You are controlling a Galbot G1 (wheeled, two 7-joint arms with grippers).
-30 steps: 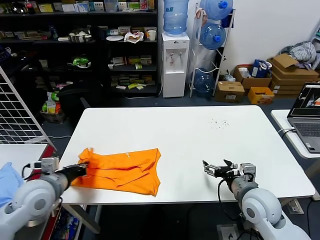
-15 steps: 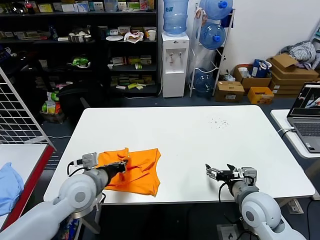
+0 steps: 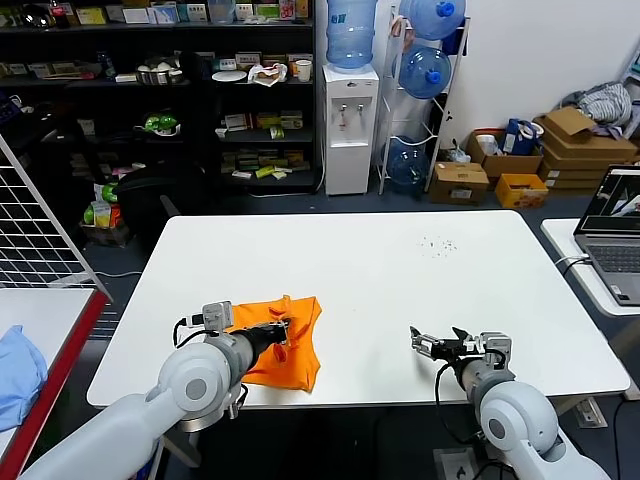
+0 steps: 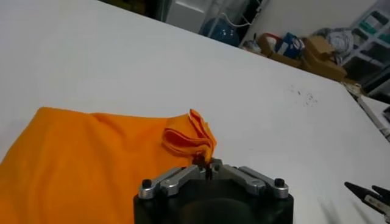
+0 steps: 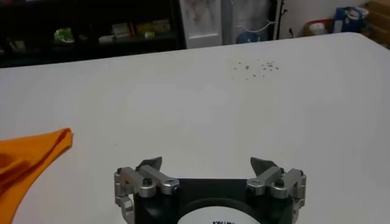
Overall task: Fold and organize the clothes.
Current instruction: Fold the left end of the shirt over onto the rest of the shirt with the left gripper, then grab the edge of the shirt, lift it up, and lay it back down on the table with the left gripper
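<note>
Right gripper (image 3: pixel 438 345) idle near the front edge, jaws wide apart, empty. Left gripper (image 3: pixel 279 327) pinched tight on a bunched edge of the orange T-shirt (image 3: pixel 296 350), lying front-left on the white table (image 3: pixel 400 270). Best to carry the fold low and level across, releasing only when edges align.

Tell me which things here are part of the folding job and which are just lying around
Part of the job:
orange T-shirt on the white table
left gripper, shut on a pinched fold of the shirt
right gripper, open, waiting over the table's near right edge

Just lying about:
light blue cloth on the side table
laptop
water dispenser
cardboard boxes
</note>
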